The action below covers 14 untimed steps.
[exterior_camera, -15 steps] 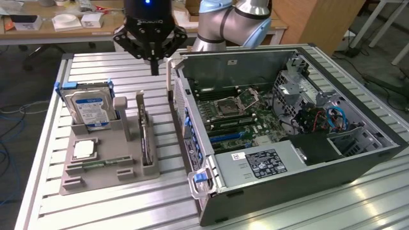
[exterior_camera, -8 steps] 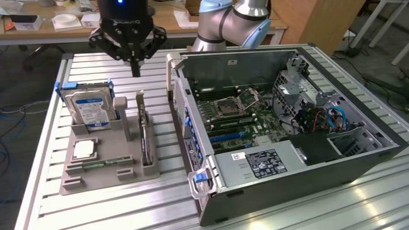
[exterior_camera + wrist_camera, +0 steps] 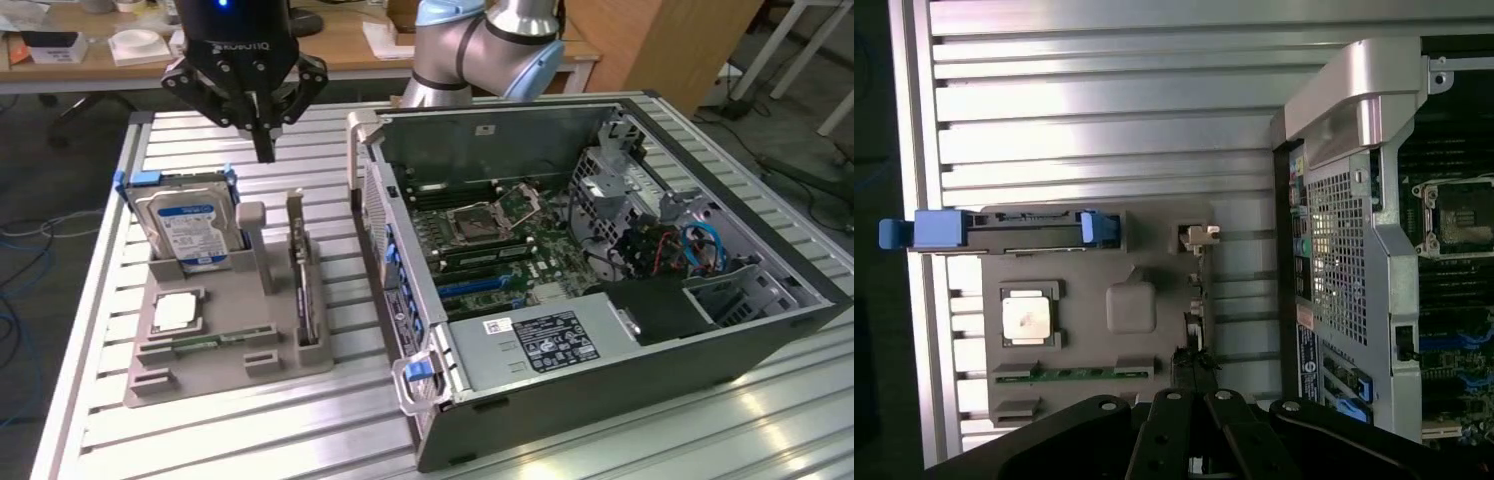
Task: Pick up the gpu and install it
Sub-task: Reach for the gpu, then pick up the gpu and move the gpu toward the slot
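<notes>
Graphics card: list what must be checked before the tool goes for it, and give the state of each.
1. Graphics card stands on edge in the grey holder: ok.
2. Tool empty: ok.
3. Tool open for a grasp: not ok, it is shut.
4. Tool down at the card: not ok, it hangs high above the card.
5. Computer case open, board exposed: ok.
6. Slot on the board free for the card: ok.
</notes>
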Motion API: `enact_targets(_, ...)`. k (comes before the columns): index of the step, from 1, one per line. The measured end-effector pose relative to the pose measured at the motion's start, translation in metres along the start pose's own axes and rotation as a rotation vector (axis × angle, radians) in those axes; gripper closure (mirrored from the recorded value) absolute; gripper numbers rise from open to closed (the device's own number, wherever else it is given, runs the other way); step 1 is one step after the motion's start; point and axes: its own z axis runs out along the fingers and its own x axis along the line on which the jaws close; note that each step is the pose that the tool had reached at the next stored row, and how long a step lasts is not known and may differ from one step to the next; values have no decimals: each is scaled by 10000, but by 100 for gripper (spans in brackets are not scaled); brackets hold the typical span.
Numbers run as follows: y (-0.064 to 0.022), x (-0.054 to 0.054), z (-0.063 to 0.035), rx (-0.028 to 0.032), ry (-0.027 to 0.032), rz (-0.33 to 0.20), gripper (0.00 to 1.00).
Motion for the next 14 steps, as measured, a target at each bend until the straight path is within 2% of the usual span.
enact_targets(12, 0, 0, 0, 1, 1, 0, 90)
enact_targets(14, 0, 0, -1, 1, 1, -1, 84)
